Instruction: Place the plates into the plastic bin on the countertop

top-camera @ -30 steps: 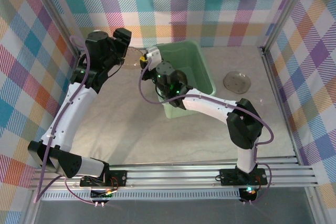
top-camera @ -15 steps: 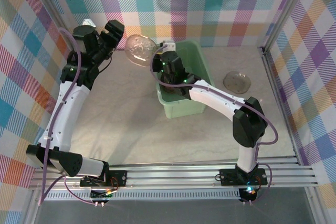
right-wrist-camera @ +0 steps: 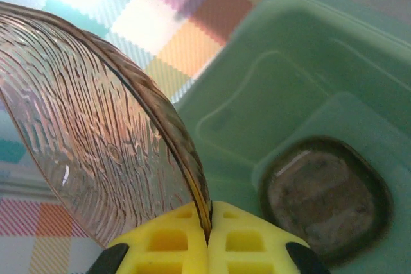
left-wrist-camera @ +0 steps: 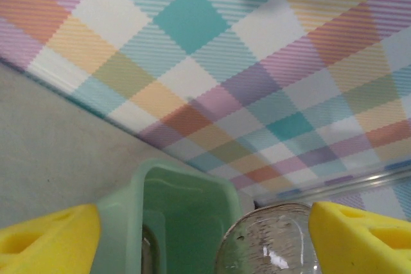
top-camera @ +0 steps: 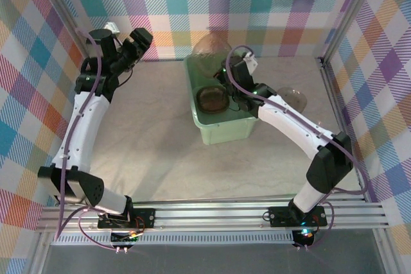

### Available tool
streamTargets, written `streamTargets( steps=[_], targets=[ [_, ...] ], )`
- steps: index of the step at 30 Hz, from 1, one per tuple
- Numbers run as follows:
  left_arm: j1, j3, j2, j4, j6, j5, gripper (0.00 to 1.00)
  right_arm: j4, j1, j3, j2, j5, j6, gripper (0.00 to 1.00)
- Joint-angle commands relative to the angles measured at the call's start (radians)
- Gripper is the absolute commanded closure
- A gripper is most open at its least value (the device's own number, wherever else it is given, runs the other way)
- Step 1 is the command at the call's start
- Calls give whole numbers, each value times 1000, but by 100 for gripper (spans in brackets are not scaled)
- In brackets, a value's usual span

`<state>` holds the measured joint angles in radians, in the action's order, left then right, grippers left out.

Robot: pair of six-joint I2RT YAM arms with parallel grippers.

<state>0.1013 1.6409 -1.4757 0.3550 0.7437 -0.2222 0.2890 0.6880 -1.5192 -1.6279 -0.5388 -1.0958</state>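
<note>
Since half a second ago the right gripper (top-camera: 223,61) has swung from left of the plastic bin (top-camera: 221,134) to above its far rim, carrying the held plate (top-camera: 210,45) along; that plate was just beside the left gripper (top-camera: 139,38) then and is well apart from it now; the left arm has barely shifted, up near the back-left corner of the plaid walls (top-camera: 270,4).

Right wrist view: right gripper (right-wrist-camera: 207,235) clamped on the lower edge of the held plate (right-wrist-camera: 96,139), yellow fingers (right-wrist-camera: 167,245) pressed together on it; the plate stands tilted on edge, ribbed and translucent brown; below it the plastic bin (right-wrist-camera: 282,75) with the stacked plates (right-wrist-camera: 327,197) lying flat on its floor; how many are in the stack I cannot tell.

Left wrist view: left gripper (left-wrist-camera: 202,242) has its jaws spread wide, fingertips (left-wrist-camera: 45,239) far apart with nothing between them; past them a corner of the plastic bin (left-wrist-camera: 186,197), the held plate (left-wrist-camera: 270,242) beside it, and the countertop (left-wrist-camera: 45,133) at left.

Top view: the plastic bin sits on the countertop (top-camera: 148,139) near the back wall; stacked plates (top-camera: 212,97) inside it toward the near end; a loose plate (top-camera: 295,97) lies on the countertop right of the bin, partly hidden behind the right arm.
</note>
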Motion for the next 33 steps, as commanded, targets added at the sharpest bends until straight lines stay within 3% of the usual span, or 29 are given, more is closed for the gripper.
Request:
streamTargets(
  steps=[1, 4, 17, 29, 33],
  targets=[
    [-29, -6, -54, -68, 8, -154, 16, 155, -2, 19, 20, -18, -240, 100],
    [-38, 9, -107, -67, -21, -213, 16, 204, -2, 26, 13, -13, -334, 100],
    [-83, -69, -232, -114, -136, -243, 16, 272, -2, -24, -116, 16, -529, 100],
    [-92, -48, -317, -256, -95, -203, 15, 316, -53, -113, -271, 230, -626, 100],
    [-92, -17, -371, -291, -68, -206, 15, 363, -65, -164, -306, 249, -655, 100]
  ],
)
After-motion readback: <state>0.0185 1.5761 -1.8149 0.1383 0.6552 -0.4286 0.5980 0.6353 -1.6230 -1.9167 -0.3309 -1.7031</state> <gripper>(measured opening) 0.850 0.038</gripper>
